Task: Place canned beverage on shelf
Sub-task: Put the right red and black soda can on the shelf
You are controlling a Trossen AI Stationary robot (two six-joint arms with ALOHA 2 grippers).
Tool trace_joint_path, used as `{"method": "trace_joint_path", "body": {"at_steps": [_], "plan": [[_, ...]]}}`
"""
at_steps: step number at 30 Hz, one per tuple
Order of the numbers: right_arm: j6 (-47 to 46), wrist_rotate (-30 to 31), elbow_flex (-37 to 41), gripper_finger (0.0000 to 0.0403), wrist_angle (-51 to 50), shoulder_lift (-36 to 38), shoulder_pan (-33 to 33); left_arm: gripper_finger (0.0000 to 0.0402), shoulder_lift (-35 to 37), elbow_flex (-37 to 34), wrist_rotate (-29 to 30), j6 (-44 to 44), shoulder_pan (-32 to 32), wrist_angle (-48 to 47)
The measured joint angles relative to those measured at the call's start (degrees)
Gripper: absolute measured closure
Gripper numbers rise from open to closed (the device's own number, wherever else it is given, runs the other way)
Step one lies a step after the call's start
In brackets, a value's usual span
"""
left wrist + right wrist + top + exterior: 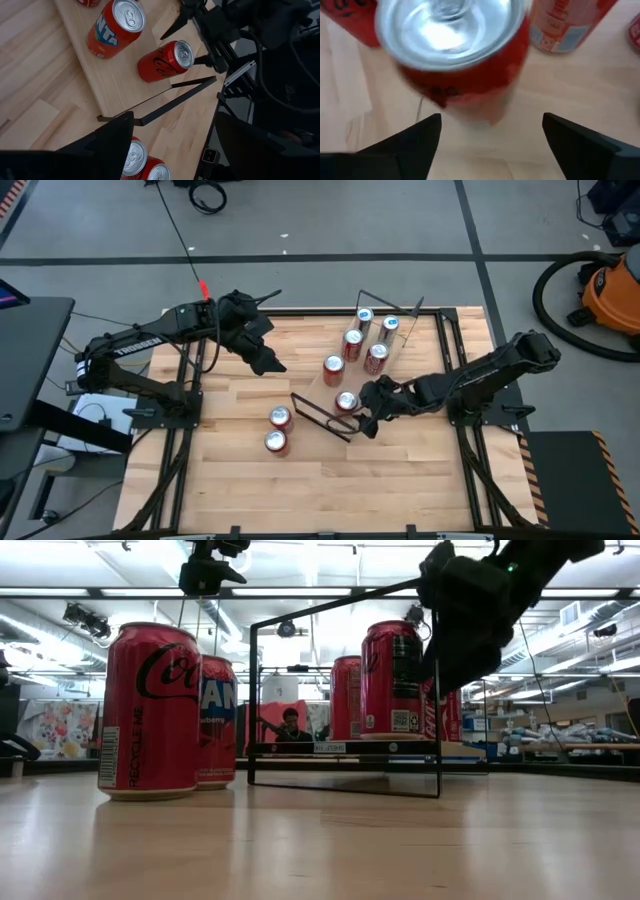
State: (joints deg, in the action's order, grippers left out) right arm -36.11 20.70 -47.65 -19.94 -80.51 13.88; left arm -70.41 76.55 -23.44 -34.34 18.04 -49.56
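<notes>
The shelf is a light-wood board with a black wire frame, lying aslant on the table. Several cans stand upright on it. The one nearest its near end is a red cola can. My right gripper is open just beside this can, slanting down from the table's right, both fingers still to the right of the can's body; no touch shows. An orange Fanta can stands farther along the board. My left gripper hangs open above the table, left of the shelf, holding nothing.
Two more red cans stand on the tabletop left of the shelf's near end, large at the left in the low view. The wire frame rises around the shelf's end. Bare wood lies toward the near edge.
</notes>
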Motion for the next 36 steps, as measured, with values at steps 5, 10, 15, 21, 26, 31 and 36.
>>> {"method": "trace_joint_path", "body": {"at_steps": [5, 10, 15, 21, 26, 31, 36], "plan": [[0.7, -0.3, 1.2, 0.0075, 1.8, 0.0, -2.0, 0.0111, 0.0, 0.0, 0.0, 0.0, 0.0, 0.0], [2.9, -0.2, 1.2, 0.0095, 1.9, 0.0, -4.3, 0.0111, 0.0, 0.0, 0.0, 0.0, 0.0, 0.0], [3.1, -0.3, 1.2, 0.0110, 2.0, 0.0, -6.4, 0.0111, 0.0, 0.0, 0.0, 0.0, 0.0, 0.0], [3.3, -8.2, 1.2, 0.0116, 2.1, 0.0, -6.1, 0.0111, 0.0, 0.0, 0.0, 0.0, 0.0, 0.0], [4.9, -7.1, 1.2, 0.0117, 3.8, 0.0, -5.1, 0.0111, 0.0, 0.0, 0.0, 0.0, 0.0, 0.0], [9.2, -3.6, 1.2, 0.0117, 3.9, 0.0, -5.8, 0.0111, 0.0, 0.0, 0.0, 0.4, 0.0, 0.0], [10.7, -2.7, 1.2, 0.0117, 3.4, 0.0, -7.4, 0.0111, 0.0, 0.0, 0.0, 0.4, 0.0, 0.0]]}}
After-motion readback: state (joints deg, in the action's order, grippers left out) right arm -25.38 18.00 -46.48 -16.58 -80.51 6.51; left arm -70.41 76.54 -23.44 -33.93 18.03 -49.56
